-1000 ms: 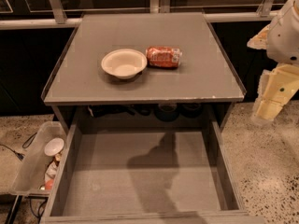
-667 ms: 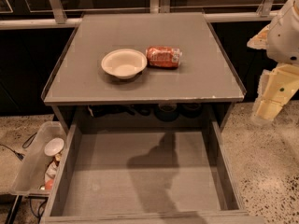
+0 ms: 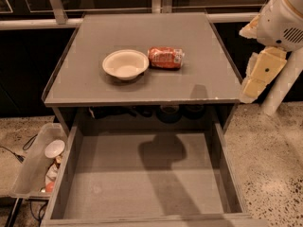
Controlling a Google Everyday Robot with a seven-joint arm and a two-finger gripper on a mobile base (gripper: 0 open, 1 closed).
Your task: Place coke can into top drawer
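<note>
The coke can (image 3: 166, 57) lies on its side on the grey cabinet top (image 3: 142, 86), red with whitish markings, touching or nearly touching the right side of a cream-white bowl (image 3: 125, 64). The top drawer (image 3: 147, 183) is pulled out below the cabinet top, and its flat grey floor holds nothing. My gripper (image 3: 259, 77), cream-coloured under a white arm housing, hangs beside the cabinet's right edge, well to the right of the can and holding nothing.
A translucent plastic bin (image 3: 33, 167) with several small items sits on the floor to the left of the drawer. Dark round items (image 3: 168, 112) sit on the shelf behind the drawer. Speckled floor lies to the right. A rail and dark panels run behind.
My arm and gripper have shifted slightly to the left, closer to the cabinet's right edge. The can, bowl and drawer have not moved.
</note>
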